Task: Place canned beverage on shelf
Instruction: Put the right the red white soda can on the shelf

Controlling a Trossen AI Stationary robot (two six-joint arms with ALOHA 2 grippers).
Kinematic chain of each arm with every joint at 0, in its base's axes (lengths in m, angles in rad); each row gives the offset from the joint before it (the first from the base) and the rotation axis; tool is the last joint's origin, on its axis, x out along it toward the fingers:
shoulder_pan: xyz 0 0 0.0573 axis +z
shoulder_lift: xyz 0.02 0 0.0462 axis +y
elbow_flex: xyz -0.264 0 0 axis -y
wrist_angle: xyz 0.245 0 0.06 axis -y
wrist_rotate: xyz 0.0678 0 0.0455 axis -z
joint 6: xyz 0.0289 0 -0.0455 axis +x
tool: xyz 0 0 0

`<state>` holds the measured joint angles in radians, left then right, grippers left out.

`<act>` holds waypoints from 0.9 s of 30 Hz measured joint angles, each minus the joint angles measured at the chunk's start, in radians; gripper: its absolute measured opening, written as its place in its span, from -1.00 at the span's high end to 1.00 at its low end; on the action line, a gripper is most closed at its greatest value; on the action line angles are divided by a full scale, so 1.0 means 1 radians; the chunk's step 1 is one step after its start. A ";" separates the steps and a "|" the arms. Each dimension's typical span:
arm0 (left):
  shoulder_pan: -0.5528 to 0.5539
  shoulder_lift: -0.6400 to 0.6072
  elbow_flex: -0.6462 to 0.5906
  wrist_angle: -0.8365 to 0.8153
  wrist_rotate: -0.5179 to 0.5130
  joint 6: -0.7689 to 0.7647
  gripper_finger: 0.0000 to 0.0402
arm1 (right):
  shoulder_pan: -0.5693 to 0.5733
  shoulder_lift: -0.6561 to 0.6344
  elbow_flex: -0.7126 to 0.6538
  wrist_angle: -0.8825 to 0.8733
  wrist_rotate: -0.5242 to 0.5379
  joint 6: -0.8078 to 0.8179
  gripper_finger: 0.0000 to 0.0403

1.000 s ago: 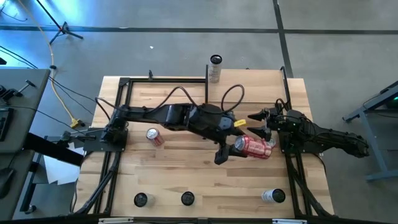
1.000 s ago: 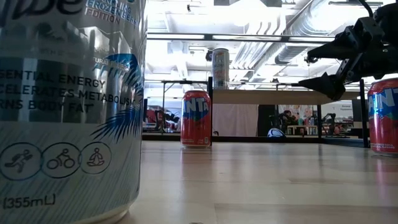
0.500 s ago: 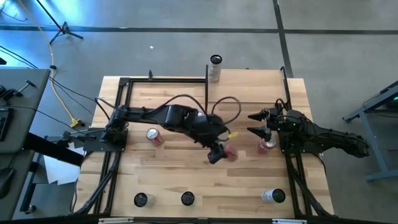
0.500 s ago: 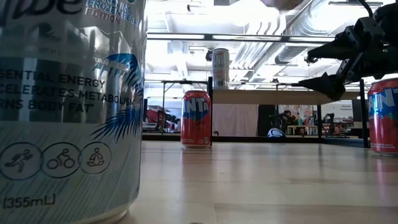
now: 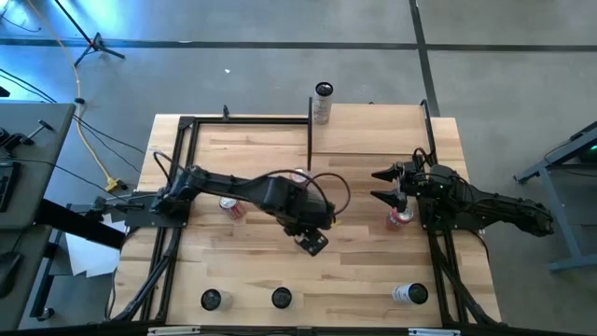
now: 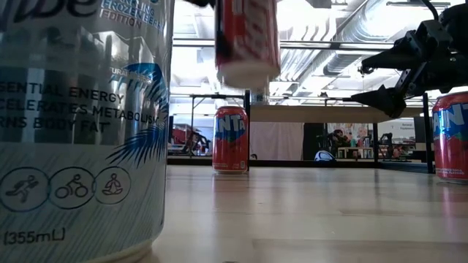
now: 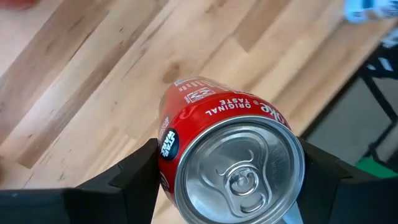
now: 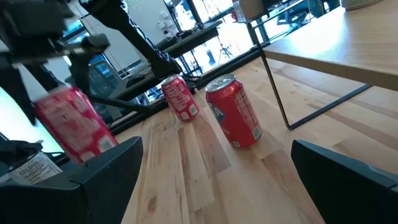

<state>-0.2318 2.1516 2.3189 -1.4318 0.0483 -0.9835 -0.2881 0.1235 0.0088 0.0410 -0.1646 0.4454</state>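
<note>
Left hand (image 7: 230,186) grips a red can (image 7: 227,155) upright, off the worktop (image 5: 373,271) mid-table; the shelf (image 5: 373,131) lies beyond it toward the far right; right hand (image 5: 384,185) idles open.

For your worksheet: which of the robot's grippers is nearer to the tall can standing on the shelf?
Right. The right gripper hangs open by the shelf, diagonally across its board from the tall can. The left gripper, holding a red can, is farther away over the middle of the table.
</note>
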 joint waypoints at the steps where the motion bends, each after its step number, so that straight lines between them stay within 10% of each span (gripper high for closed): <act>1: 0.001 0.014 0.000 -0.004 -0.003 -0.001 -0.27 | 0.000 0.002 0.000 0.000 0.000 0.000 -0.98; 27: 0.074 0.228 0.001 0.147 -0.093 0.003 -0.30 | 0.000 0.019 0.000 0.000 0.002 0.000 -0.98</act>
<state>-0.1576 2.3793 2.3194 -1.2845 -0.0443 -0.9808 -0.2882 0.1425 0.0088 0.0406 -0.1623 0.4454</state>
